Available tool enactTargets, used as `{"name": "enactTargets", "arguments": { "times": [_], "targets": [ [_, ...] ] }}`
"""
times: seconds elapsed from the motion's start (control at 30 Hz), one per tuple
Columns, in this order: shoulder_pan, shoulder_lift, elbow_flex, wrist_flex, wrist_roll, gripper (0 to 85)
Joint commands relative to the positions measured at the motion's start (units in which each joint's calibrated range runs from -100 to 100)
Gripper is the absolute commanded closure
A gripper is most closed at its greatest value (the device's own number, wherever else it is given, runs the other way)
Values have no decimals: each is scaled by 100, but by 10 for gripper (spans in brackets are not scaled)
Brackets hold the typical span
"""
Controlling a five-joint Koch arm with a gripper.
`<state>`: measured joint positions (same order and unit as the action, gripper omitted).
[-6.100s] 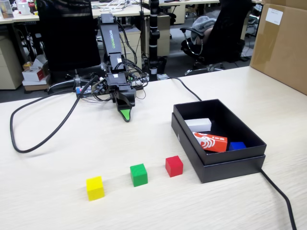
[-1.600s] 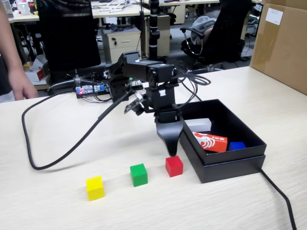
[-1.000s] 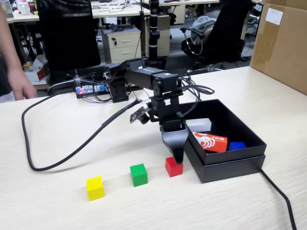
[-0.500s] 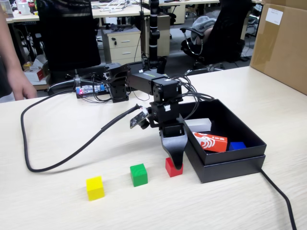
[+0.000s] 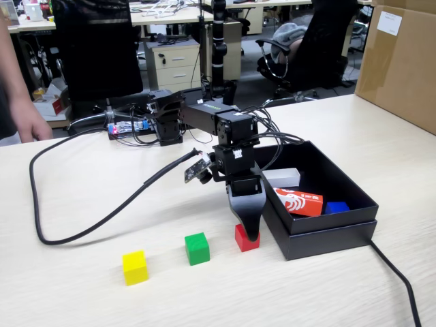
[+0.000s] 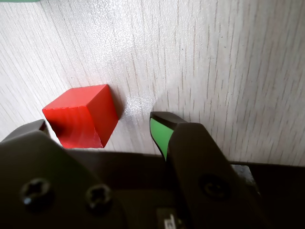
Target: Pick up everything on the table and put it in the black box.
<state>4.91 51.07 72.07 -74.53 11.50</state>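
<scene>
Gripper (image 6: 97, 124) lowered over the red cube (image 6: 82, 116) beside the black box (image 5: 325, 235), jaws spread wide around it, not yet clamped. Gap seen only in wrist view; in fixed view, fingers overlap and hide part of the cube. Green cube (image 5: 196, 248) and yellow cube (image 5: 135, 267) on the table (image 5: 82, 286), only there visible.

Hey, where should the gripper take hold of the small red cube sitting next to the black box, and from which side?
Probably from straight above, closing on two opposite vertical faces of the small red cube. It sits flat on the beige wood-grain table, its faces are plain and flat, and the wrist view shows it slightly turned between the open gripper tips, so a small wrist twist would square the pads.
</scene>
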Motion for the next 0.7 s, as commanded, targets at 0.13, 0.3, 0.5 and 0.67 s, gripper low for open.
{"name": "enactTargets", "arguments": {
  "times": [0.13, 0.3, 0.5, 0.67],
  "targets": [
    [-5, -110, 527, 252, -44, 436],
    [0, -110, 527, 252, -44, 481],
    [-10, -110, 527, 252, -39, 568],
    [-10, -98, 527, 252, -39, 597]
  ]
}}
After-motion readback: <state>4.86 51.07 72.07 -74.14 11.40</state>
